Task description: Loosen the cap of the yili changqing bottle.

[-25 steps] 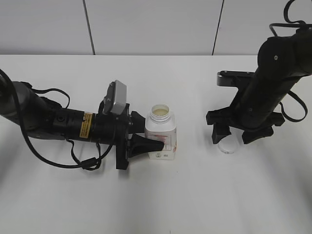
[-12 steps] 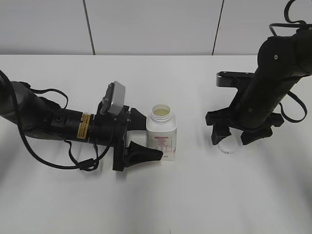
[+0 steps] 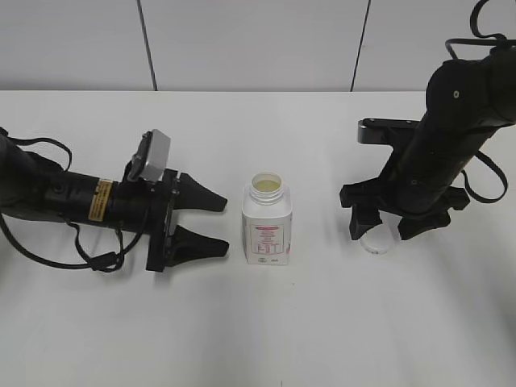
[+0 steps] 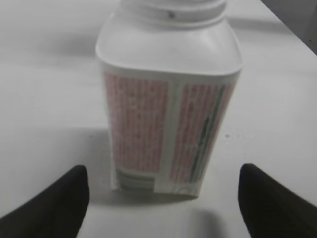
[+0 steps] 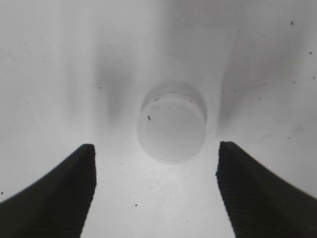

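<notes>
White table [image 3: 266, 339]. Left gripper [image 3: 218, 226] lies low, jaws spread wide, empty, just beside the bottle [image 3: 266, 227] but clear of it. Bottle upright mid-table, neck uncapped. Right gripper [image 3: 385, 227] points down, jaws wide, holding nothing, straddling the cap [image 3: 376, 240], which lies flat on the table, well apart from the bottle.

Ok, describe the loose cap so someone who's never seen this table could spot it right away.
On the white table, look to the right side, under the right gripper. The cap lies flat on the tabletop between its open fingers, well apart from the uncapped bottle. It is a small, plain white disc.
</notes>
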{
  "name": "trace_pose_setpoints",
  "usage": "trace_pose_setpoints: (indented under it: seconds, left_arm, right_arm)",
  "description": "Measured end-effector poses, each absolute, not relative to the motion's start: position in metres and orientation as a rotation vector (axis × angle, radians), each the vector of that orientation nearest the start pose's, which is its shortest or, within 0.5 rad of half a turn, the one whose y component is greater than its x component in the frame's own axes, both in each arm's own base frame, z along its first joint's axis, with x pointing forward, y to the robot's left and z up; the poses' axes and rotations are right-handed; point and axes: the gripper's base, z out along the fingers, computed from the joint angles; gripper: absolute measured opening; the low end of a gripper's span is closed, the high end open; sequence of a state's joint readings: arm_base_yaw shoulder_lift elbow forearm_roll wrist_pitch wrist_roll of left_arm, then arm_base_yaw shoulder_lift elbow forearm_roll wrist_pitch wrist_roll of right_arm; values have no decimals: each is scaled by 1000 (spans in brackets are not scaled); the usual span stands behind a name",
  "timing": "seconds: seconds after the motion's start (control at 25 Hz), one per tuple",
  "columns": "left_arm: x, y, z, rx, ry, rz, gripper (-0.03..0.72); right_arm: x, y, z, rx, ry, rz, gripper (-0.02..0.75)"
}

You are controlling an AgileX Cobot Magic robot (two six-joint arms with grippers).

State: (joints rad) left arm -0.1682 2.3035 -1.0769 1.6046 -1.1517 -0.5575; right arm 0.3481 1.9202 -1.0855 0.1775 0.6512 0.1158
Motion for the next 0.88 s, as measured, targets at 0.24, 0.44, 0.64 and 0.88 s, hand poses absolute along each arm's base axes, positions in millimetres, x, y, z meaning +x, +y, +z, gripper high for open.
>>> trace_pose_setpoints:
  seconds: [0.24, 0.44, 0.64, 0.88]
  left_arm:
    - [347, -120, 77, 1483, 1565, -921, 565]
    - [356, -113, 107, 1543, 1594, -678, 565]
    - [365, -105, 148, 1487, 1623, -449, 526]
    - [377, -87, 181, 1220, 1821, -197, 499]
  right_arm:
    - [325, 128, 138, -151, 2961, 241, 596]
    - [327, 128, 171, -148, 2812, 279, 596]
    - [325, 125, 198, -192, 2703, 264, 595]
    - [322, 119, 216, -274, 2642, 193, 595]
